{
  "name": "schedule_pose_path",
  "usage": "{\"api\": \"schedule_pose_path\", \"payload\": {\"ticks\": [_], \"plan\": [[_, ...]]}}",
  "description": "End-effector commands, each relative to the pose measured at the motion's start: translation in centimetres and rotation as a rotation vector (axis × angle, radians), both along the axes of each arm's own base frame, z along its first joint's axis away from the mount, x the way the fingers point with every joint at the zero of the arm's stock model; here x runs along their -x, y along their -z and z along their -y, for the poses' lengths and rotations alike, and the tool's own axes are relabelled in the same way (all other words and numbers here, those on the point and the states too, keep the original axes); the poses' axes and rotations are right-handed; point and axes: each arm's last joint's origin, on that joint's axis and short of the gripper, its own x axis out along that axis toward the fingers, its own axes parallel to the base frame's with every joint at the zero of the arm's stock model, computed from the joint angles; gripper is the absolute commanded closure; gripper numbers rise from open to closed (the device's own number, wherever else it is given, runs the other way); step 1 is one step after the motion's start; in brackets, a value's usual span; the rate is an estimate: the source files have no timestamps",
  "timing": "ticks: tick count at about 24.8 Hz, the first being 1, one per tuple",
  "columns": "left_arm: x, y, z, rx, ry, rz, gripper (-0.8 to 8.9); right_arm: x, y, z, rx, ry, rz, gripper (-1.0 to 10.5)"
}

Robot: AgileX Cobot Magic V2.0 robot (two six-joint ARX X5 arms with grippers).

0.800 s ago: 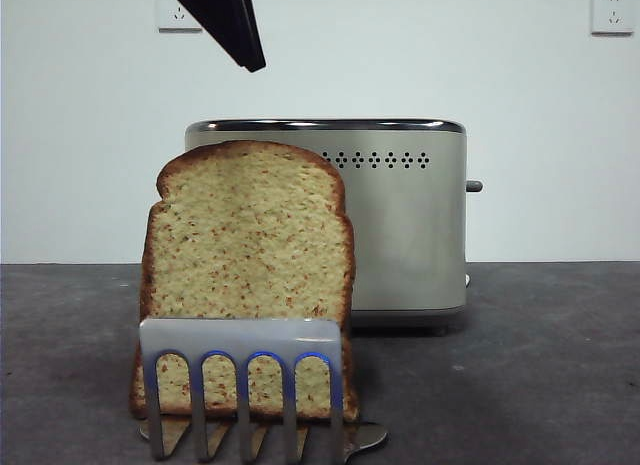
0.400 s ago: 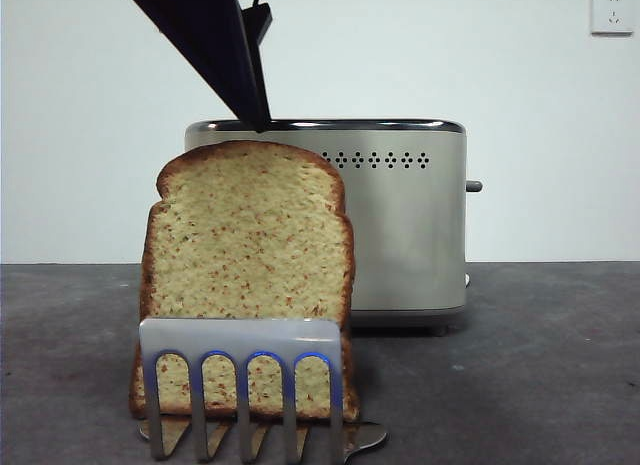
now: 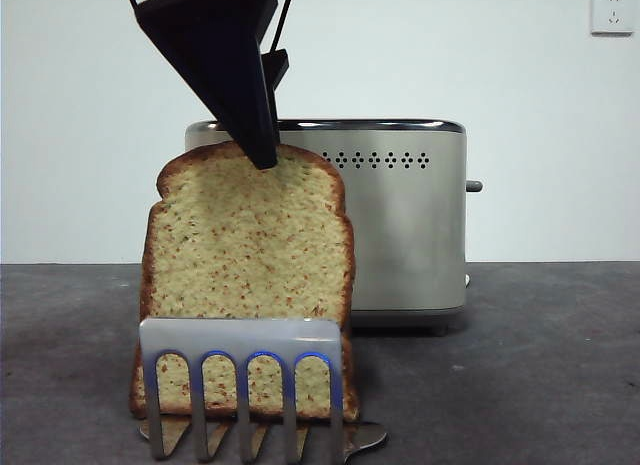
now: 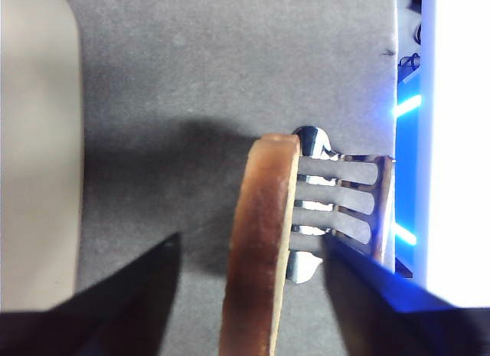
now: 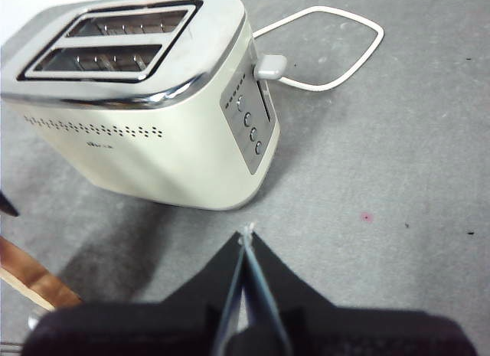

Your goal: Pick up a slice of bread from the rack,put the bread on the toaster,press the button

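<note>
1. The left tool (image 3: 262,135) has come down from the upper left of the front view since the earlier frames: a second ago only a black tip showed near the top edge, half a second ago it reached the toaster's rim line, and now its tip overlaps the domed crust of the slice of bread (image 3: 247,275).
2. In the left wrist view the left tool (image 4: 249,256) stands wide, one jaw on either side of the slice of bread (image 4: 259,241), each apart from the crust with table showing between.
3. The slice of bread stands upright in the rack (image 3: 240,385), low and left of centre in the front view, unmoved across the three front frames.
4. The rack (image 4: 341,207) shows its arched steel plates just beside the bread in the left wrist view.
5. The toaster (image 3: 400,220) stands behind the bread, centre right of the front view, on the dark table (image 3: 550,365).
6. The button (image 3: 474,186) projects from the toaster's right-hand narrow side.
7. The right tool (image 5: 246,241) hangs above the table near the toaster (image 5: 153,142), jaws pressed together on nothing.
</note>
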Motion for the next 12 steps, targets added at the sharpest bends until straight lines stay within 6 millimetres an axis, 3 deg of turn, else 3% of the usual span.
{"api": "schedule_pose_path", "payload": {"ticks": [1, 6, 9, 12], "plan": [[-0.01, 0.51, 0.16, -0.015, 0.000, -0.028, 6.08, -0.11, -0.15, 0.00, 0.014, -0.011, 0.016, 9.5], [0.13, 0.61, 0.05, -0.027, 0.008, -0.047, 6.31, -0.10, -0.14, 0.00, 0.013, -0.011, 0.014, 9.5], [0.22, 0.64, -0.04, -0.038, 0.022, -0.051, 7.88, -0.08, -0.10, 0.00, 0.013, -0.011, 0.010, 9.5], [0.20, 0.64, -0.02, -0.037, 0.027, -0.047, 8.26, -0.07, -0.09, 0.00, 0.013, -0.011, 0.008, 9.5]]}}
